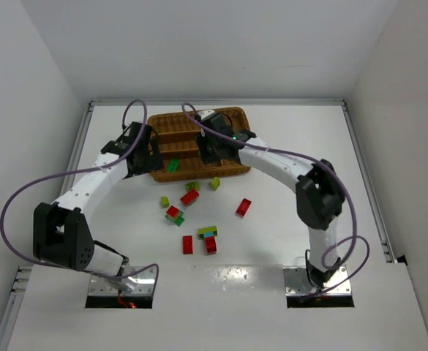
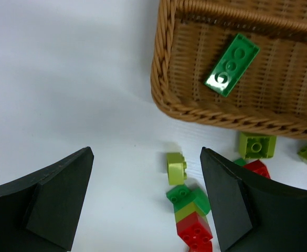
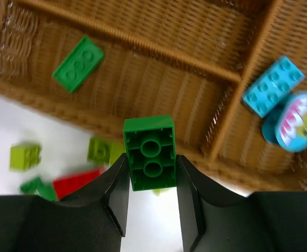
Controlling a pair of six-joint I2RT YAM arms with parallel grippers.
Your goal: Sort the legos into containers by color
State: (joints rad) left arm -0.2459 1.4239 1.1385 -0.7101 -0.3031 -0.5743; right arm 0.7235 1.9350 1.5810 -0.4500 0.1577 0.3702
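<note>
My right gripper [image 3: 151, 161] is shut on a dark green lego [image 3: 149, 147], hollow underside facing the camera, hanging over the near rim of the wicker tray [image 3: 143, 123]. One flat green lego [image 3: 78, 63] lies in the tray's near slot, and a cyan lego [image 3: 273, 86] in the cross slot. My left gripper [image 2: 145, 157] hangs open above the table beside the tray's left corner [image 2: 162, 84], nothing between its fingers. Below it lie a yellow-green lego [image 2: 176, 168] and a green, yellow and red stack [image 2: 192, 216]. In the top view, the left gripper [image 1: 149, 153] and right gripper [image 1: 212, 146] flank the flat green lego [image 1: 173, 166].
A round cyan piece with a picture on it [image 3: 298, 122] lies beside the cyan lego. Loose legos are scattered on the white table in front of the tray: red ones [image 1: 243, 207] [image 1: 188, 244], a red-green stack [image 1: 175, 215], a yellow-green and cyan pair [image 1: 208, 232].
</note>
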